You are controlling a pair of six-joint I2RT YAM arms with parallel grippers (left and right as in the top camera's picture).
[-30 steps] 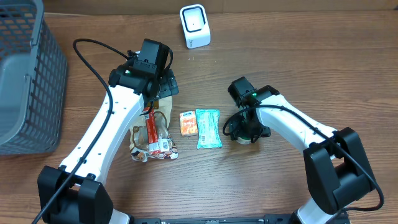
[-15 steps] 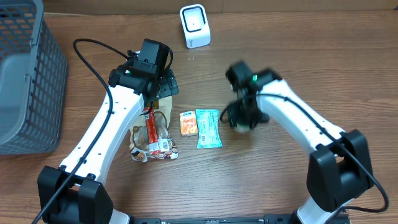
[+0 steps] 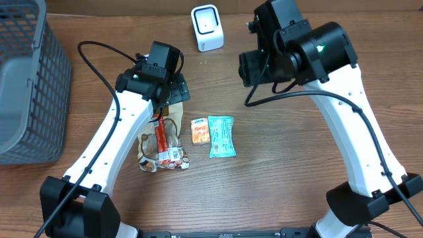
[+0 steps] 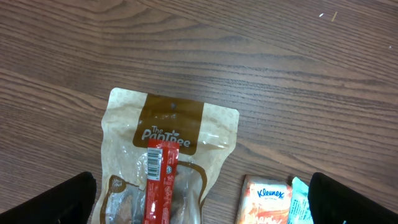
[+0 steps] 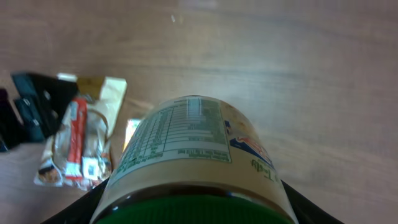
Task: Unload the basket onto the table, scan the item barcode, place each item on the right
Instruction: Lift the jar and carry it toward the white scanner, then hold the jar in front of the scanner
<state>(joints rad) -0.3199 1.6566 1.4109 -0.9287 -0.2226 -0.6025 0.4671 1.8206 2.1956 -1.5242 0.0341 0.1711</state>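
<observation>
A jar (image 5: 189,152) with a green lid and a pale nutrition label fills the right wrist view. My right gripper (image 5: 193,208) is shut on it near the lid, a dark finger on each side. Overhead, the right gripper (image 3: 254,66) hangs high above the table, right of the white barcode scanner (image 3: 207,28), and the arm hides the jar. My left gripper (image 4: 202,211) stands wide open above a brown bread bag (image 4: 168,134) with a red stick (image 4: 160,180) lying on it, and holds nothing.
An orange Kleenex pack (image 3: 200,130) and a teal packet (image 3: 221,135) lie side by side mid-table, right of the bread bag (image 3: 158,142). A grey mesh basket (image 3: 26,79) stands at the far left. Bare wood lies around the scanner.
My right arm has lifted the jar off the table beside the teal packet and swung it up and back toward the scanner. The left arm has not moved.
</observation>
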